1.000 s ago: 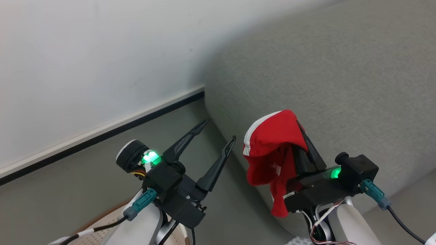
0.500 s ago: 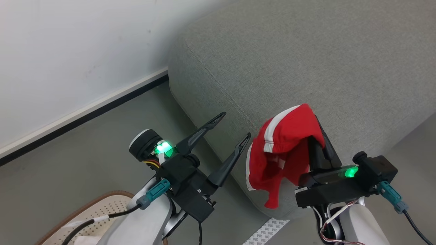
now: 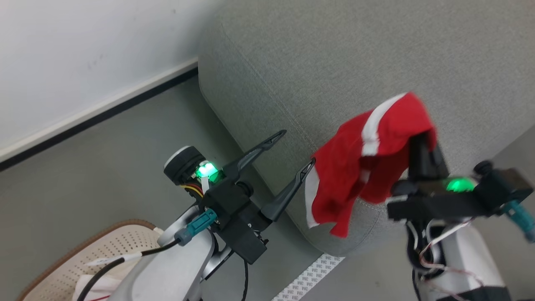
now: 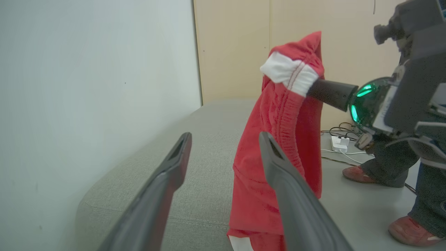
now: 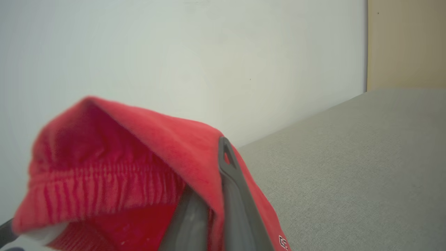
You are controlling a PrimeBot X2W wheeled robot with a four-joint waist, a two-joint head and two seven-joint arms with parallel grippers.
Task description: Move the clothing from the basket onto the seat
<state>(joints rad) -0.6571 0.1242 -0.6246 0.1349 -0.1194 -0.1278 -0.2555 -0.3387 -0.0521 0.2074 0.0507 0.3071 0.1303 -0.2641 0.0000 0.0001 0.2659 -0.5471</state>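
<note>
My right gripper (image 3: pixel 420 133) is shut on red clothing (image 3: pixel 363 167) with white stripes, which drapes over its fingers and hangs above the near corner of the light-grey seat (image 3: pixel 355 62). To its left, my left gripper (image 3: pixel 297 148) stands open and holds nothing, its right fingertip just short of the cloth. The basket (image 3: pixel 125 225) shows at the lower left, cream with a brown rim. The left wrist view has the clothing (image 4: pixel 278 157) hanging past my open left gripper (image 4: pixel 224 139), over the seat (image 4: pixel 195 181). In the right wrist view, the clothing (image 5: pixel 122 167) covers my shut right gripper (image 5: pixel 223 157).
A white wall (image 3: pixel 83 62) with a dark baseboard runs behind the seat's left end, above grey floor. A strip of white tape (image 3: pixel 309 276) lies on the floor by the seat's corner. A person's red shoes (image 4: pixel 359 174) and a power strip with cables (image 4: pixel 339 141) are beyond the right arm.
The head camera has shifted, bringing more of the seat and basket into view. My right gripper has carried the clothing farther right, away from the left gripper. Both grips are unchanged.
</note>
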